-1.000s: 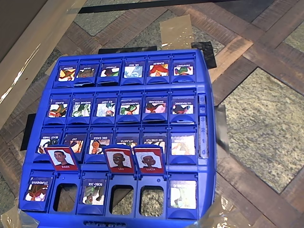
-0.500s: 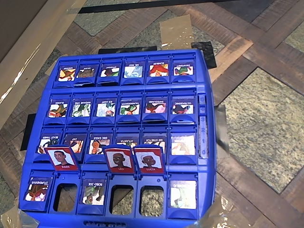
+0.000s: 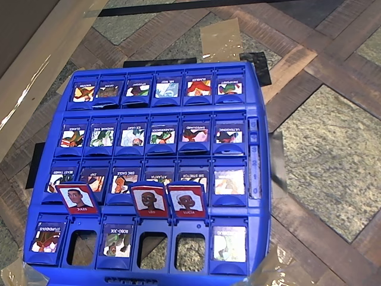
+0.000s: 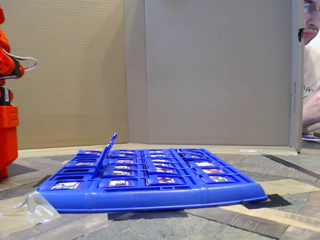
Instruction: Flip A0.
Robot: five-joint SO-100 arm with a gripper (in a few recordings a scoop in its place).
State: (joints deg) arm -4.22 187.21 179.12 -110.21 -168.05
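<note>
Overhead view: glossy blue plastic board (image 3: 161, 110).

Game board (image 3: 266, 214): blue moulded plastic is recorded, smooth, with a mild sheen along the rim.

Flat tiles (image 3: 165, 90): printed paper inserts are seen in blue plastic frames. Several faces are washed out by glare, so a glossy finish is indicated.

Upright tiles (image 3: 149, 199): red frames with printed portraits, semi-gloss.

Table surface (image 3: 333, 149): rough stone-look panels are set between grained wood-look strips, all matt.

Clear tape (image 3: 221, 39): glossy and wrinkled.

Black tape (image 3: 257, 67): matt.

Backdrop (image 4: 215, 70): brown cardboard, matt, with faint ribbing.

Arm (image 4: 7, 130): orange plastic, smooth.
</note>
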